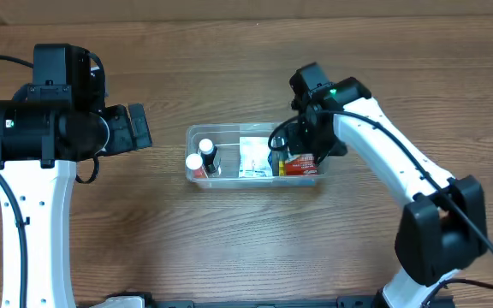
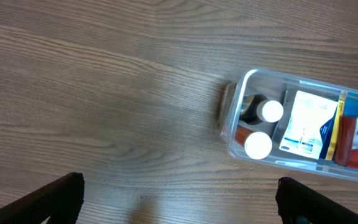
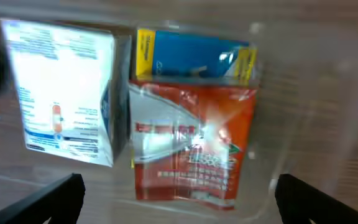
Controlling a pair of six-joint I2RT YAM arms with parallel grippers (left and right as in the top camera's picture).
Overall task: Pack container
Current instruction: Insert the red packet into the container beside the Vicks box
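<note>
The right end effector [image 3: 179,196] hangs spread wide over the right end of the container [image 1: 229,128], seemingly gripping nothing in this blurred view, with a red packet [image 3: 191,143] beneath. The container sits mid-way across the table [image 1: 229,248]. The left end effector [image 2: 179,199] gapes wide and empty to its left.

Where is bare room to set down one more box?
The table is bare between the left pincer and the container, and on the container's near side. Inside is crowded: bottles, white box, red packet under the right pincer.
</note>
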